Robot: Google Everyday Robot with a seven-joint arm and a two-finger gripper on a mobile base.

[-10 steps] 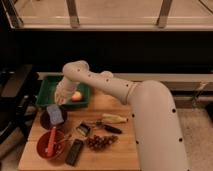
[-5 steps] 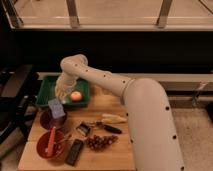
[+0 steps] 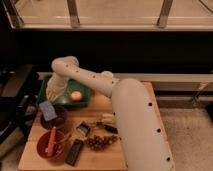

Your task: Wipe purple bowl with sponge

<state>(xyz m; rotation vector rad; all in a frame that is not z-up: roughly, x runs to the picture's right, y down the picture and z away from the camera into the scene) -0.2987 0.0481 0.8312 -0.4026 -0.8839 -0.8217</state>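
Camera view. Looking down on a wooden desk [image 3: 102, 159], with the pale arm sweeping in from the lower right and bending down toward the left side.

Near the left edge, the purple bowl [image 3: 61, 121], just in front of a green tray [image 3: 85, 90] holding a round orange fruit [image 3: 76, 96]. Over the bowl's left part, the sponge [image 3: 48, 111], tilted rather than lying flat. Directly above it, touching its top edge, the gripper [image 3: 51, 99], fingers closed and seemingly pinching the sponge. In front of that, a red bowl [image 3: 40, 147] with utensils, and to the right a bunch of grapes [image 3: 100, 142].

Judging the handling:
- **Sponge:** light and soft, likely to squash and fold under pressure. Best pinched across its short sides, high enough to leave a broad face free for rubbing.
- **Bowl:** stiff, smooth and probably light, so prone to sliding or tipping toward the desk edge. Calls for gentle downward pressure, kept toward the middle rather than the rim.
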